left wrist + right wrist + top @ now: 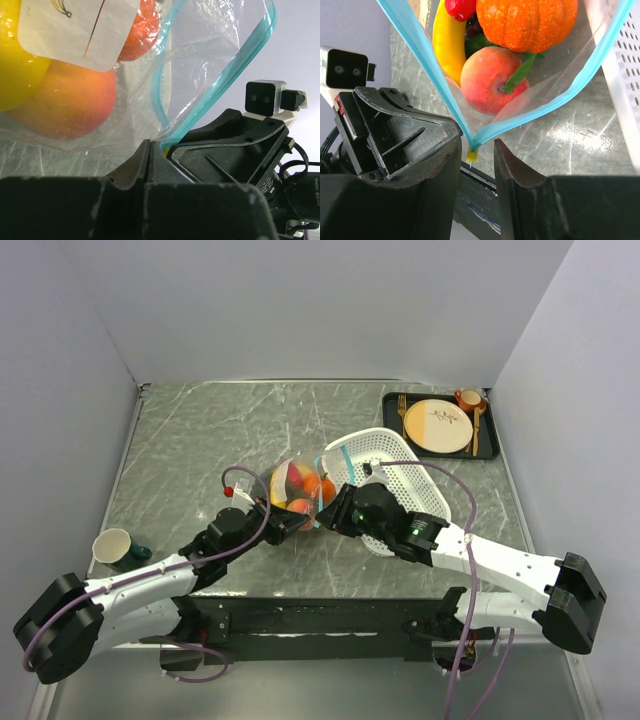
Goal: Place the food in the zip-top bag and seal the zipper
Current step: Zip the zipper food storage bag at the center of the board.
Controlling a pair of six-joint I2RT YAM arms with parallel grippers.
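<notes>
Your left gripper is clamped shut on the near corner of the zip-top bag, right where the teal strip ends. That pinch is thin. If it slips, the bag loses its anchor and sags.

The bag sits mid-counter, lifted at this corner, with the food already inside: peach, banana and the orange piece are bunched close behind the mouth. The mouth gapes in a wide V, so any tilt toward you could roll a piece back out onto the counter.

The zipper comes to a point between the fingers of your right gripper, whose jaws stand apart and grip nothing. Watch the height here. If they close below the strip, you catch only clear film and the tracks never mate. If they close skewed, the strip could twist and leave a gap.

To the right, the white basket lies close beside the bag and the right arm. A run along the strip in that direction risks knocking it or snagging the bag's far edge on its rim.
</notes>
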